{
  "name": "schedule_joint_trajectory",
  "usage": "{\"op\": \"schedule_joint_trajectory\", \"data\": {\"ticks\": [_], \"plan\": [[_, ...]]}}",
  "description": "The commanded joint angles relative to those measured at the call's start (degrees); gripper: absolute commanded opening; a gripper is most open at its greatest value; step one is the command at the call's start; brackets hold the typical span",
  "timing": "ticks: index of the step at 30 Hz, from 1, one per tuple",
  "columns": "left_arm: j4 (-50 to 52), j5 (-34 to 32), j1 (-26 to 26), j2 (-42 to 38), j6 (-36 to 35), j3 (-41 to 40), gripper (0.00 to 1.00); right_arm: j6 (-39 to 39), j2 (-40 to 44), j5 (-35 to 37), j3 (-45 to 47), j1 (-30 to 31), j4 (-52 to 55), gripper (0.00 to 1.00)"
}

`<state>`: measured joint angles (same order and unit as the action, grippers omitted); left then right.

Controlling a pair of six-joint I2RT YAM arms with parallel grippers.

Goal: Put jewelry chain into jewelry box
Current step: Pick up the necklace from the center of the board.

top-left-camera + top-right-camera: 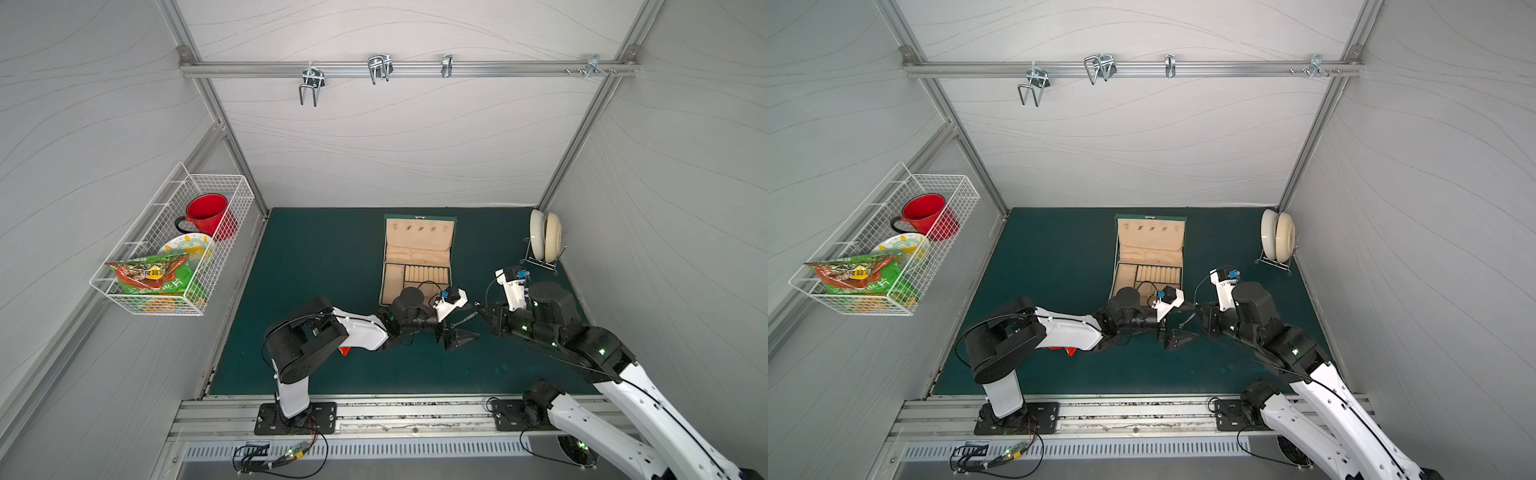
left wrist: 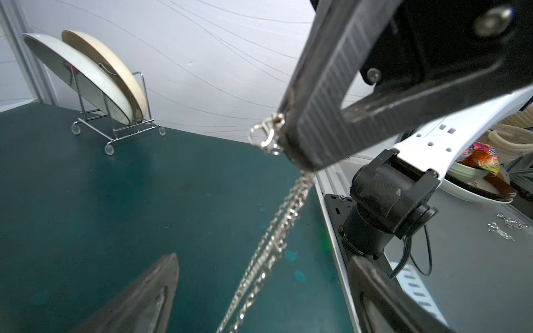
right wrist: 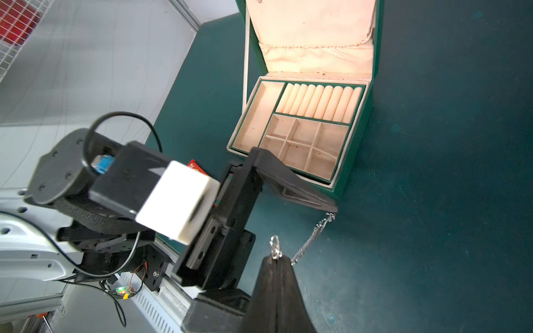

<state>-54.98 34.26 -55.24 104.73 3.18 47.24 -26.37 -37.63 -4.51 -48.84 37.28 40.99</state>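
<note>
Low, right arm outstretched, jaws pinching chain.

Soft, even overhead light throughout cell. Both top views moderately bright and slightly soft, grey walls bowing toward frame edges under wide lens. Faint shadows beneath arms on green mat. Right wrist view: pale lining of jewelry box blown out, warm glare; white camera housing blurred close to lens. Left wrist view: jewelry chain smeared toward frame edge; left gripper fingers out of focus.
</note>
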Motion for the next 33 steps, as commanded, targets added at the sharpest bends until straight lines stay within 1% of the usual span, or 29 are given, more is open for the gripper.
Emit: {"op": "schedule_joint_trajectory", "data": {"ticks": [1, 2, 5, 7, 11, 18, 23, 28, 33], "plan": [[-2.8, 0.9, -0.2, 2.4, -1.2, 2.7, 0.94, 1.2, 0.3, -2.1, -1.4, 0.2, -1.5, 0.00], [-2.8, 0.9, -0.2, 3.0, -1.3, 3.1, 0.92, 1.3, 0.3, -2.3, -1.5, 0.2, -1.8, 0.00], [-2.5, 2.3, -0.4, 4.3, -0.7, 4.2, 0.80, 0.6, 0.5, -2.2, -1.6, 0.2, -2.8, 0.00], [-3.2, 3.5, -1.0, 4.9, -0.2, 4.3, 0.75, 0.3, 0.7, -1.6, -1.9, 0.2, -3.1, 0.00], [-3.7, 4.8, -2.3, 6.0, 0.1, 5.1, 0.74, -0.1, 1.2, -0.5, -2.7, 0.2, -3.3, 0.00], [-4.6, 6.5, -2.4, 7.3, 1.0, 5.2, 0.71, -0.4, 2.6, 1.4, -4.0, 0.2, -3.6, 0.00], [-4.8, 7.3, -2.4, 8.3, 1.3, 4.7, 0.66, 0.3, 1.6, 2.4, -6.0, 0.2, -4.4, 0.00], [-6.2, 8.5, -2.6, 9.6, 3.1, 4.2, 0.59, 1.2, 0.7, 2.9, -8.0, 0.2, -4.4, 0.00], [-7.0, 9.5, -3.5, 11.2, 4.5, 5.6, 0.54, 1.3, 1.3, 3.5, -8.2, 0.2, -3.9, 0.00]]}}
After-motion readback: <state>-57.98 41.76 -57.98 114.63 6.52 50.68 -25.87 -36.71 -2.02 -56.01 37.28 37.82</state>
